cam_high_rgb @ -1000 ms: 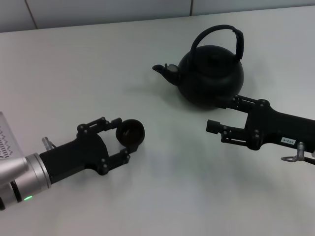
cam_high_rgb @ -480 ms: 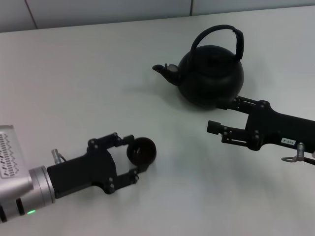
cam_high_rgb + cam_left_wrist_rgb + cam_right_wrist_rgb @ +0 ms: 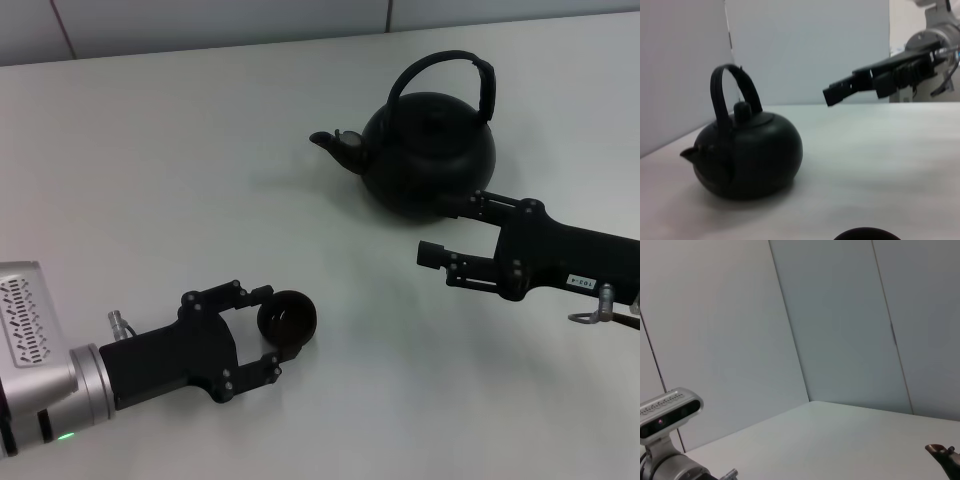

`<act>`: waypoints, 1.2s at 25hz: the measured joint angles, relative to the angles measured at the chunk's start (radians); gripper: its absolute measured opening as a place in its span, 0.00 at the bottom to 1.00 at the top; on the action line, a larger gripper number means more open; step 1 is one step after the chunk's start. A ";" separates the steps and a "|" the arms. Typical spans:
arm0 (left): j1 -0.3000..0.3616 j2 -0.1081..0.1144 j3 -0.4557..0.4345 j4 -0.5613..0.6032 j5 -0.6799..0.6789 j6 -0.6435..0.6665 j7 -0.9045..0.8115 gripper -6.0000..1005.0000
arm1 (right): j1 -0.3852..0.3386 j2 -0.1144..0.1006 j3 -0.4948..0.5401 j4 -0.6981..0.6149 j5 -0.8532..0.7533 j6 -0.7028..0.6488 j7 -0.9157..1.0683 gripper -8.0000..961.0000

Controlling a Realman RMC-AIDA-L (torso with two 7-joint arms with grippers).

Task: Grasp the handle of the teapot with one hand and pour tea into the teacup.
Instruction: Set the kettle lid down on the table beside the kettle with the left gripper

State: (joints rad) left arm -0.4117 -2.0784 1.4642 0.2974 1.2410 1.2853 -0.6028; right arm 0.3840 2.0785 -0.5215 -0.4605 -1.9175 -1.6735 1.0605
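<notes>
**Black cup in hand, pot not yet taken**

Matte black, the teapot (image 3: 428,150) stands in the upper right of the head view, its stubby spout (image 3: 330,143) pointing toward frame left and its arched handle (image 3: 450,78) rising free over the lid. No finger touches that hoop. The teacup (image 3: 288,317) sits low and left of centre on the white table (image 3: 200,170), upright, between the fingers of the left gripper (image 3: 263,328), which look closed lightly against its sides.

The right gripper (image 3: 450,232) lies just below and right of the pot's body, its jaws spread wide and holding nothing. In the left wrist view it (image 3: 850,89) hangs level with the top of the handle (image 3: 732,92), off to the right of the pot (image 3: 747,152).

Judging from this, the step in hand is the moving of the cup with the left gripper, while the right one waits. Then, to take the pot well, the right gripper would rise above the lid, line its open jaws across the hoop's crown, and close there squarely, so the heavy pot hangs balanced. The cup looks well apart from the spout, so either must travel before any tilt; a slow tip seems wise.
</notes>
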 joint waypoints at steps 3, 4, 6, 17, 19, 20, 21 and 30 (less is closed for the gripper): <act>0.000 0.000 0.005 0.000 0.000 -0.011 0.000 0.66 | 0.000 0.000 0.000 -0.001 0.000 0.000 0.000 0.78; 0.000 0.000 0.005 0.000 0.000 -0.013 0.000 0.66 | 0.000 0.000 0.000 -0.001 0.000 0.000 0.000 0.78; 0.001 0.000 0.005 -0.002 0.000 -0.014 0.000 0.66 | 0.002 0.000 0.000 -0.001 0.000 0.000 0.000 0.78; 0.002 0.000 0.005 -0.006 0.002 -0.035 0.000 0.66 | 0.012 -0.001 0.000 -0.003 0.000 0.013 -0.001 0.78; 0.002 0.000 0.005 -0.007 0.002 -0.035 0.000 0.66 | 0.012 -0.002 0.000 -0.003 0.000 0.014 -0.001 0.78; 0.002 0.000 0.005 -0.007 0.002 -0.035 0.000 0.66 | 0.012 -0.002 0.000 -0.003 0.000 0.014 -0.001 0.78; 0.002 0.000 0.005 -0.007 0.002 -0.035 0.000 0.66 | 0.012 -0.002 0.000 -0.003 0.000 0.014 -0.001 0.78; 0.002 0.000 0.005 -0.008 0.002 -0.048 -0.003 0.66 | 0.012 -0.002 0.000 -0.003 0.000 0.014 -0.001 0.78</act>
State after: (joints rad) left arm -0.4095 -2.0781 1.4694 0.2893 1.2426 1.2371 -0.6062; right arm 0.3958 2.0769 -0.5216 -0.4632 -1.9175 -1.6596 1.0599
